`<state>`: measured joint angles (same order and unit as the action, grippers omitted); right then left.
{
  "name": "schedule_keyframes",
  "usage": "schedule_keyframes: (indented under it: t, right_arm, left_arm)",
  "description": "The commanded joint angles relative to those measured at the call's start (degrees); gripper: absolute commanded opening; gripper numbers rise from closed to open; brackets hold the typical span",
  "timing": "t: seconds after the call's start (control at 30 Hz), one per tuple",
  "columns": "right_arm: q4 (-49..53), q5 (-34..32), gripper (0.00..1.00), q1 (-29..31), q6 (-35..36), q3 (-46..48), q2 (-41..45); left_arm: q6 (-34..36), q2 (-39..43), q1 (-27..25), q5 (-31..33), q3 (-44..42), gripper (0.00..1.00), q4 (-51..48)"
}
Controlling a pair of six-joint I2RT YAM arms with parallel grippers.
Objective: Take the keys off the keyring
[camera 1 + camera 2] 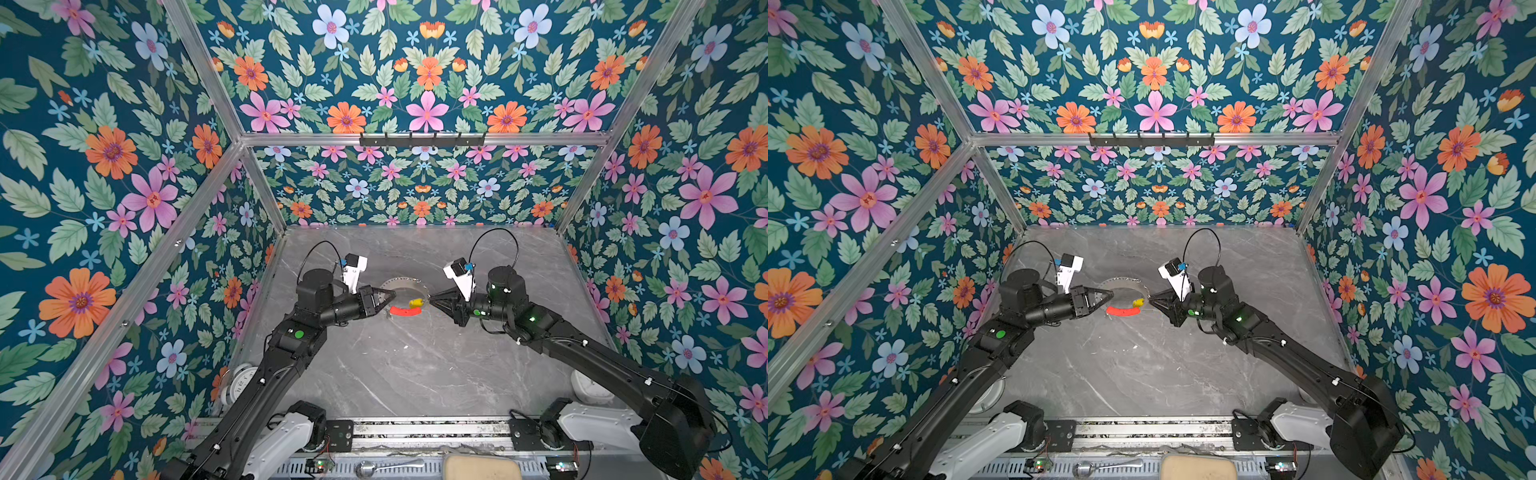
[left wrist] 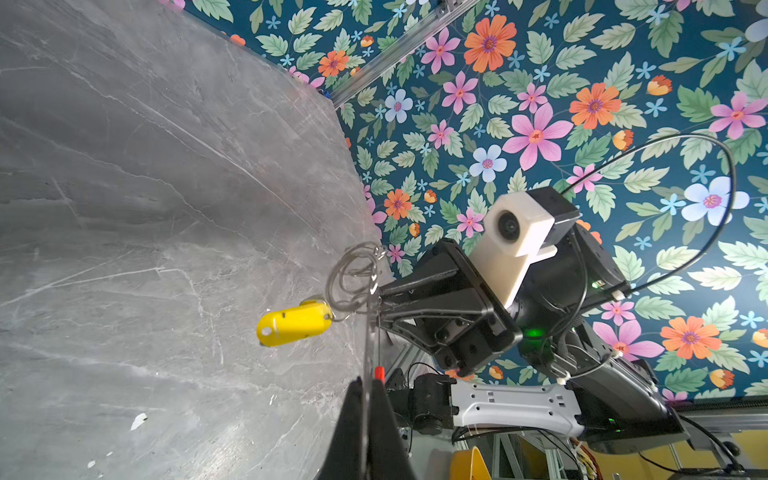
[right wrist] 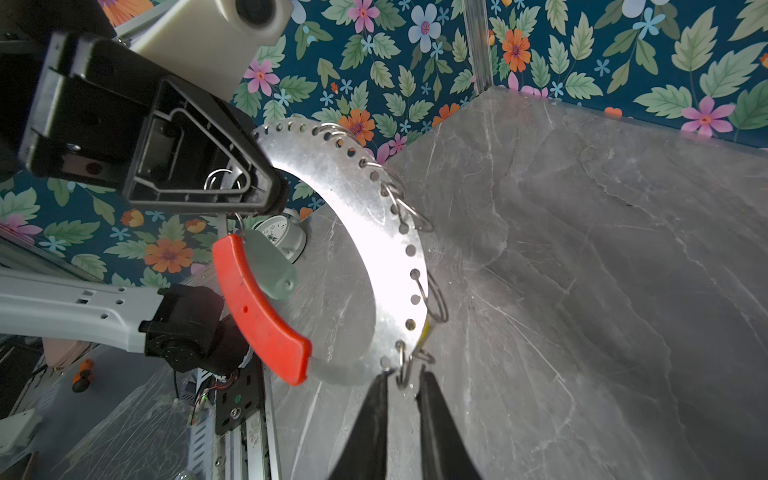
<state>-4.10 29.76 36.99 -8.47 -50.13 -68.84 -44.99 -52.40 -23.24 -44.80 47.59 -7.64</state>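
One keyring (image 3: 374, 216), one yellow-tagged key (image 2: 293, 326), one mint-tagged key (image 3: 270, 266), left pincer (image 1: 393, 294), right pincer (image 1: 431, 300).

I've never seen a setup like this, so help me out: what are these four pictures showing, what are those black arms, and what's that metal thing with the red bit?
These are two robot arms at a grey marble-look table inside a flower-papered booth. Two pictures look down from overhead, side by side. The other two come from small cameras on each arm's wrist.

The left gripper is shut on the rim of a keyring, holding it up. It is a flat metal crescent with a red sleeve and small wire rings along its edge.

The right gripper has its jaws slightly apart around one small split ring.

A yellow key tag and a pale mint key tag hang from the keyring. An alarm clock stands on the table.
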Motion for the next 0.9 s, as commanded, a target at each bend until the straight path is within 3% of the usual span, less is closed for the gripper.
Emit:
schedule_keyframes:
  t: [0.0,0.17,0.37,0.47,0.6,0.87]
  right_arm:
    - [-1.75,0.88,0.11,0.09,0.49,-0.67,0.13]
    - [-1.45,1.27,0.01,0.38,0.54,-0.81,0.02]
    - [-0.41,0.34,0.0,0.54,0.87,-1.16,0.33]
    - [0.38,-1.39,0.2,0.59,1.43,-0.88,1.18]
    - [0.67,-2.03,0.32,0.54,2.09,-0.15,2.72]
    - [3.0,-2.59,0.32,1.81,4.98,-0.6,2.85]
  left_arm:
    - [-0.64,0.37,0.13,-1.81,0.05,0.0,2.33]
    - [-1.71,0.64,0.19,-2.6,-0.57,0.0,3.9]
    - [-2.23,1.18,0.37,-3.1,-0.66,0.0,4.21]
    - [-2.16,1.34,0.56,-3.2,-0.4,0.0,3.48]
    - [-2.03,1.51,0.66,-3.27,-0.09,0.0,2.9]
    - [-1.92,1.51,0.83,-3.94,1.31,0.0,2.37]
